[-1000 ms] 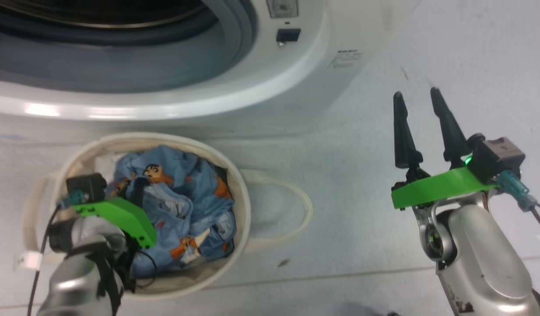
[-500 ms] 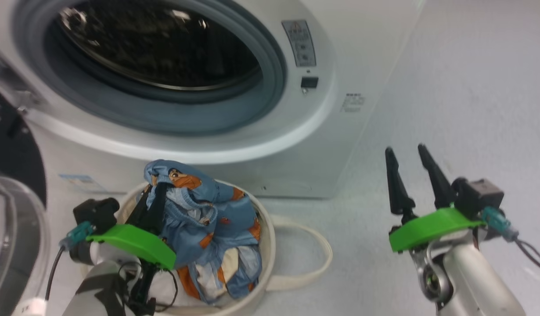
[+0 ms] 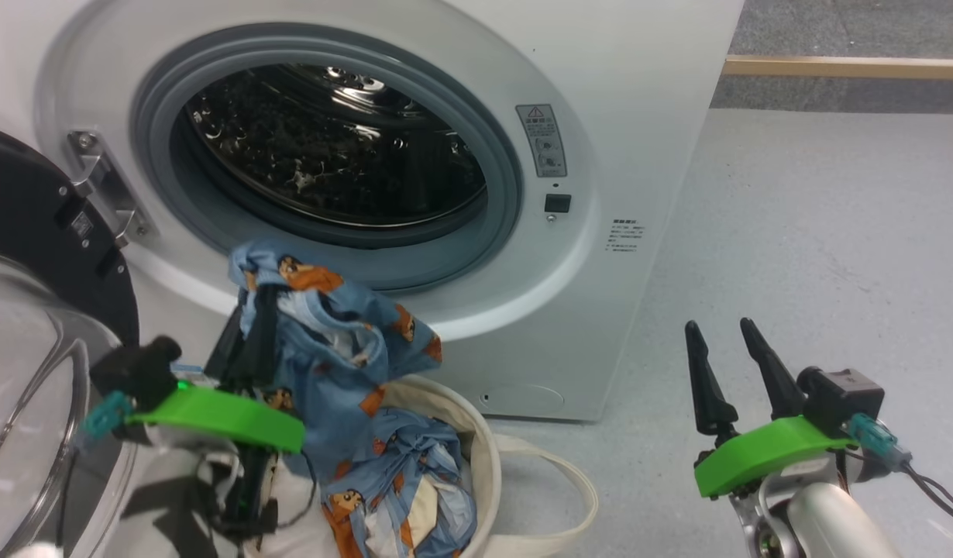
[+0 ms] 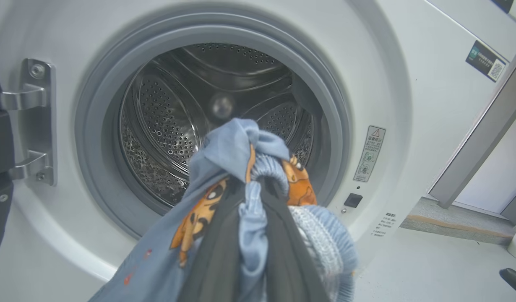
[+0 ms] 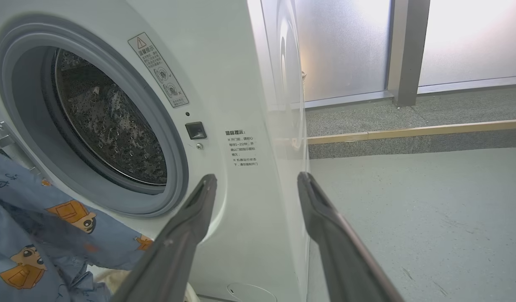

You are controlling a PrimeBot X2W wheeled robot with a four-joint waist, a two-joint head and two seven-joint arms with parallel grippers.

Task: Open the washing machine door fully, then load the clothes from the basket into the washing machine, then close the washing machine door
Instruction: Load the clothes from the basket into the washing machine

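Observation:
The white washing machine (image 3: 647,155) stands with its steel drum (image 4: 170,126) exposed. Its door (image 3: 19,225) is swung open at the left, black rim and glass bowl showing. My left gripper (image 3: 263,298) is shut on a bunch of the blue bear-print clothes (image 3: 329,325), held above the basket (image 3: 488,457) and just below the drum opening. In the left wrist view its dark fingers (image 4: 216,256) pinch the clothes (image 4: 237,147) in front of the drum. More clothes lie in the basket. My right gripper (image 3: 718,325) hovers open and empty over the floor, right of the machine.
The metal door hinge (image 4: 31,121) sits at the left of the opening. The basket's loop handle (image 3: 569,496) lies on the grey floor (image 3: 817,256). A wooden strip (image 5: 409,131) and frosted glass panels (image 5: 346,42) stand behind the machine's right side.
The camera has tilted up, bringing the whole drum opening into view. My left gripper has lifted the gripped clothes out of the basket toward the opening. The right gripper stays open.

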